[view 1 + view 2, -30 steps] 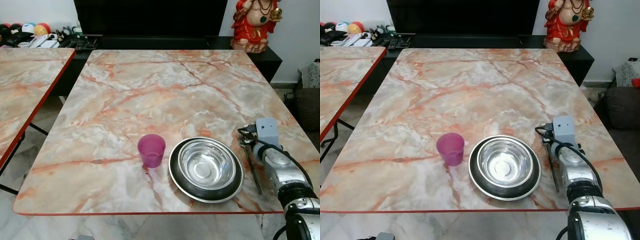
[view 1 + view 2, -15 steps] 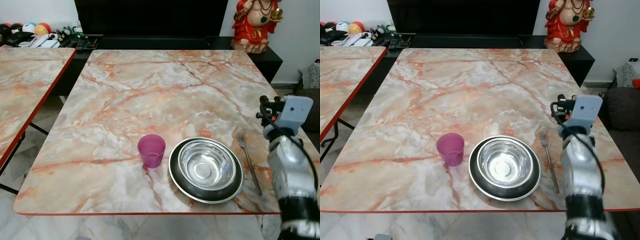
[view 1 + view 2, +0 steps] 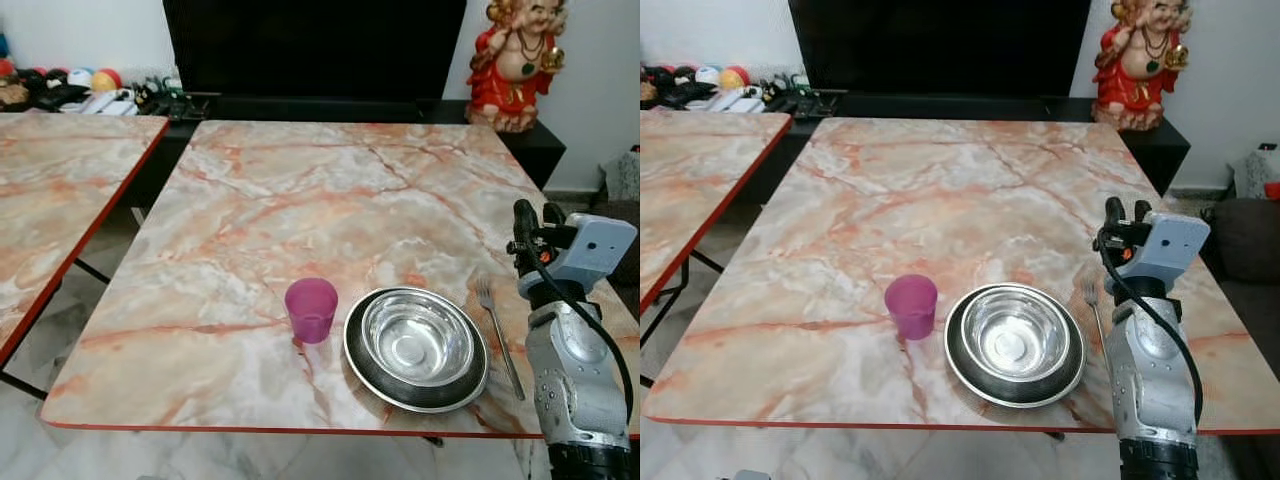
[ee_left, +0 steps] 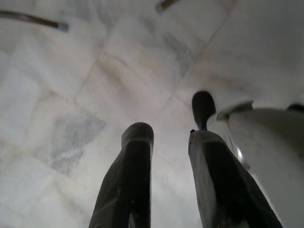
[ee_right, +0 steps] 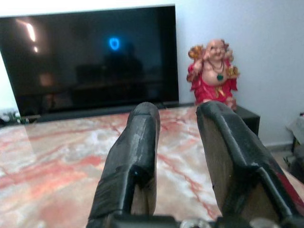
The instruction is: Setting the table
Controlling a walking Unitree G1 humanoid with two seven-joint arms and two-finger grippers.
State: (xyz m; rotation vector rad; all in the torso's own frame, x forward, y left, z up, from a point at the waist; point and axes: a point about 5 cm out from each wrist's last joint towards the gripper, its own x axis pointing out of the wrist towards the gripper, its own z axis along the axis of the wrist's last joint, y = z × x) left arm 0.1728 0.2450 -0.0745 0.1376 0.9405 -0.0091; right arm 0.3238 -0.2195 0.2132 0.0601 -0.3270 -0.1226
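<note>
At the near edge of the marble desk a steel bowl sits inside a dark-rimmed plate. A purple cup stands upright just beside the plate on the robot's left, apart from it. A fork lies flat on the desk just beside the plate on the right, tines pointing away from the robot, nothing touching it.

The right arm rises at the desk's near right corner, and the right gripper is held up above the desk edge, clear of the fork. Its two black fingers stand apart with an empty gap between them, pointing across the desk.

The left gripper hangs low over a pale tiled floor; its fingers are apart and hold nothing. A pale rounded shape sits beside them, possibly part of the robot's own body, though it is hard to tell.

A second marble desk with a red edge stands to the left, with a gap of floor between the two. Beyond the main desk runs a low dark cabinet carrying a large black television. On the cabinet's left end lie coloured balls and small clutter. On its right end stands a red and gold laughing figurine, against a white wall.
</note>
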